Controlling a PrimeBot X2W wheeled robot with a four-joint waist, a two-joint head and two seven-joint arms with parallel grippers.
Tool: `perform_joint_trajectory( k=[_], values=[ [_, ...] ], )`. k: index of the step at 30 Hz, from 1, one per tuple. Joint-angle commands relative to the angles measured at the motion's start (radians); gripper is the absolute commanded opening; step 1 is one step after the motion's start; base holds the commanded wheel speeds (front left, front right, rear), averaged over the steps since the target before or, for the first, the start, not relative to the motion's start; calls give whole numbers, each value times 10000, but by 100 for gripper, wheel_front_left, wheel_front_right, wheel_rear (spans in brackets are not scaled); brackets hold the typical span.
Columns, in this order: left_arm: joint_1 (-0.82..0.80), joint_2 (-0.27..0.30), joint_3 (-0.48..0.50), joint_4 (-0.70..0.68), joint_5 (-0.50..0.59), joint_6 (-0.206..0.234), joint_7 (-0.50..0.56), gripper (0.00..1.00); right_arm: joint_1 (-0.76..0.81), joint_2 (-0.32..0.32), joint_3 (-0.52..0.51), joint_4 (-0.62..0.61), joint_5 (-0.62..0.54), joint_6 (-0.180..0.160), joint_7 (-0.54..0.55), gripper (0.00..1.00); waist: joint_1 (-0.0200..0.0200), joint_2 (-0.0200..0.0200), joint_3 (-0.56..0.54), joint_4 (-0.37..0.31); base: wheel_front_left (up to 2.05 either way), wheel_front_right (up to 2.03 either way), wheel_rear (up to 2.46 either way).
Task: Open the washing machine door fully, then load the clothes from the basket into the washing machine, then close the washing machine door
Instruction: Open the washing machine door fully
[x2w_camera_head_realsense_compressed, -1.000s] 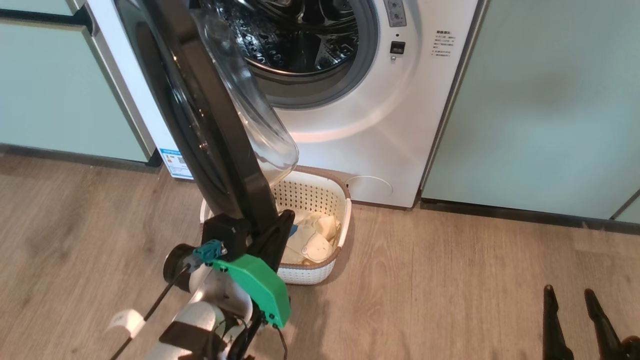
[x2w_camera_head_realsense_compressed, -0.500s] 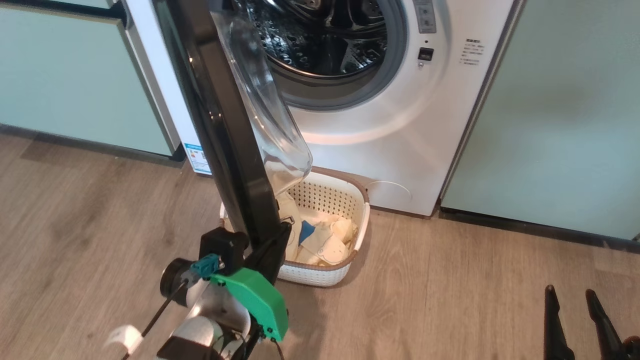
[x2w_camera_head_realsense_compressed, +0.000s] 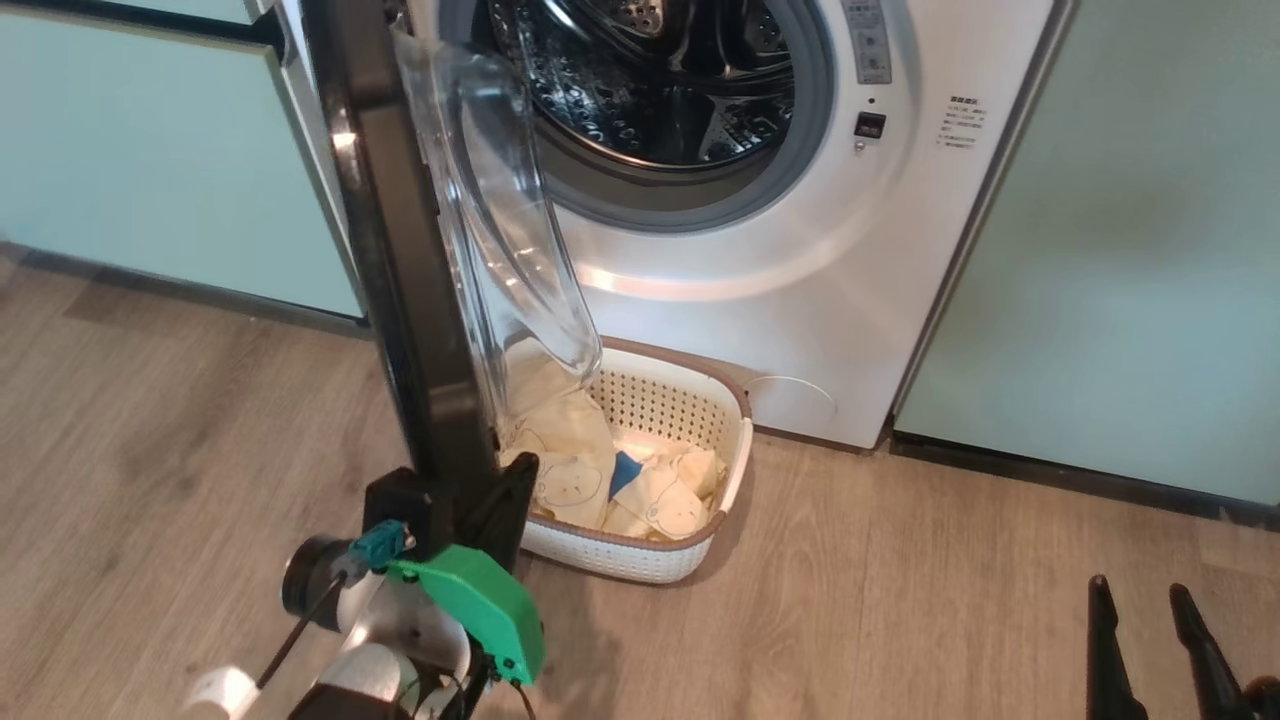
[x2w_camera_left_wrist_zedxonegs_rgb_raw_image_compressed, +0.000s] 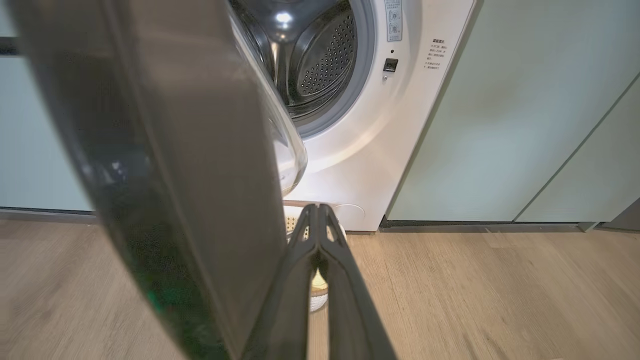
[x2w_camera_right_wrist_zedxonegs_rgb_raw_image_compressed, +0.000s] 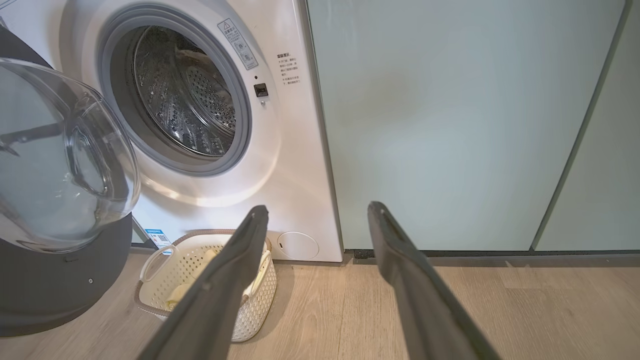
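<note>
The washing machine door stands partly open, its glass bowl facing the steel drum of the white washing machine. My left gripper is shut with nothing in it, its fingers lying against the inner side of the door's lower edge. In the left wrist view the closed gripper sits right of the door. The basket is on the floor below the drum opening, holding pale yellow clothes. My right gripper hangs open at the lower right, far from the basket.
Pale green cabinets flank the machine on the left and the right. The wooden floor stretches in front. The open door's bowl overhangs the left end of the basket.
The head camera has turned, shifting the whole picture right. The door has swung further open, its inner face turned more toward the camera. My left gripper has followed its lower edge to the left.
</note>
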Motion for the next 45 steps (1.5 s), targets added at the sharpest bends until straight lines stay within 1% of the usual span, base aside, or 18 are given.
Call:
perform_joint_trajectory(
  k=[1, 13, 19, 27, 36, 43, 45],
  values=[
    [-334, 238, 532, -266, 100, 148, -99, 0, -133, -162, 196, -276, 44, -29, -67, 100, 0, 0, -11, 103, 0, 0, 0],
    [-204, 370, 534, -298, 180, 339, -131, 0, -114, -162, 175, -278, 121, -29, -67, 100, 0, 0, -17, 1183, 0, 0, 0],
    [-120, 523, 720, -337, 172, 478, -216, 0, -191, -162, 172, -268, 150, -29, -67, 100, 0, 0, 68, 1565, 0, 0, 0],
    [-113, 792, 1123, -175, 145, 644, -499, 0, -284, -162, 202, -242, 140, -29, -67, 100, 0, 0, 155, 1689, 0, 0, 0],
    [-170, 1124, 1977, 293, -42, 1012, -1026, 0, -381, -162, 190, -235, 98, -29, -67, 100, 0, 0, 306, 1599, 0, 0, 0],
    [-416, 1591, 2595, 1037, -180, 1035, -1542, 0, -504, -162, 111, -239, 84, -29, -67, 100, 0, 0, 515, 1600, 0, 0, 0],
    [-533, 1734, 2741, 1306, -247, 972, -1674, 0, -538, -162, 103, -236, 80, -29, -67, 100, 0, 0, 563, 1620, 0, 0, 0]
  ],
)
